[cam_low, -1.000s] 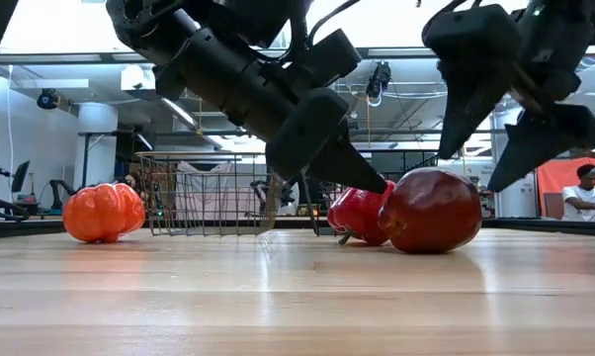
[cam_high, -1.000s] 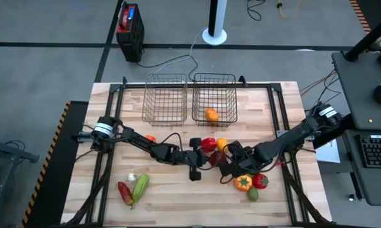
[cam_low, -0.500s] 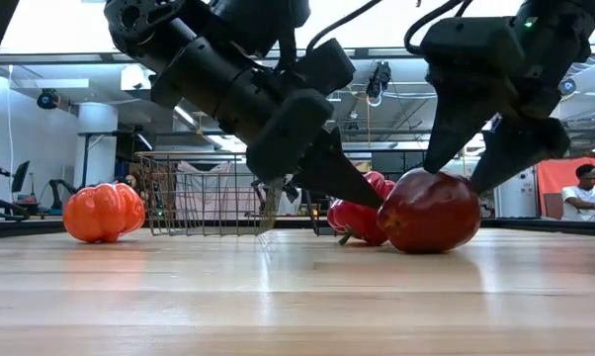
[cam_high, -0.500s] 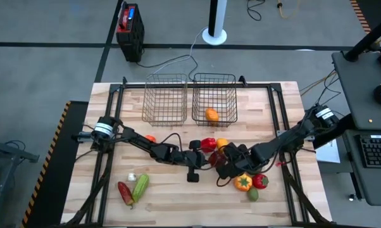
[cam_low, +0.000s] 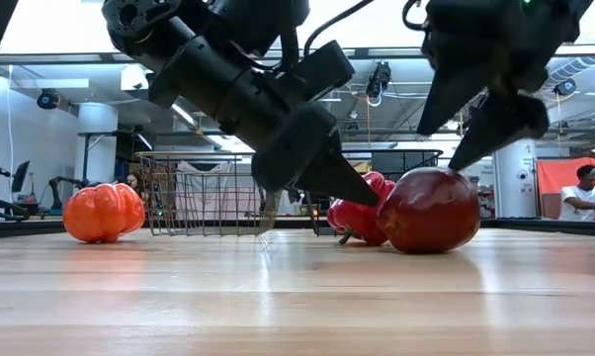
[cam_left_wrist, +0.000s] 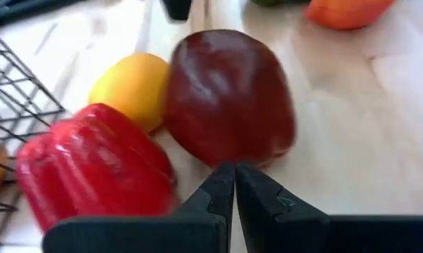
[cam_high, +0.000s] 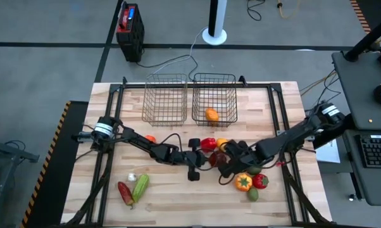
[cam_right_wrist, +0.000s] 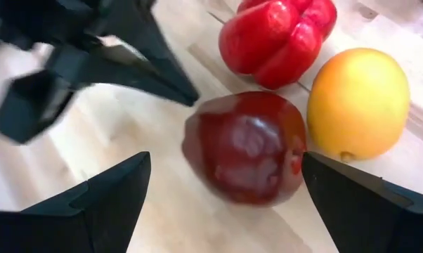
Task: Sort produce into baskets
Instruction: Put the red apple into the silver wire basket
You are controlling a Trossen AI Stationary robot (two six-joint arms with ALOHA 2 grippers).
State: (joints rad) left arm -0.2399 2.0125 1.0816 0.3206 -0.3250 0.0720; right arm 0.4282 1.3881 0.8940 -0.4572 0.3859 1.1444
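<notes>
Produce [cam_right_wrist: 248,147] bears no readable label under the spread right end effector [cam_right_wrist: 222,190].

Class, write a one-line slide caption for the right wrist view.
Open right gripper poised over a dark red fruit, beside a red pepper and a yellow fruit.

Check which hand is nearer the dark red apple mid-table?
Close call, probably right. The right hand is open, fingers straddling just above the dark red apple. The left hand is shut, tips right beside the apple; contact unclear.
</notes>
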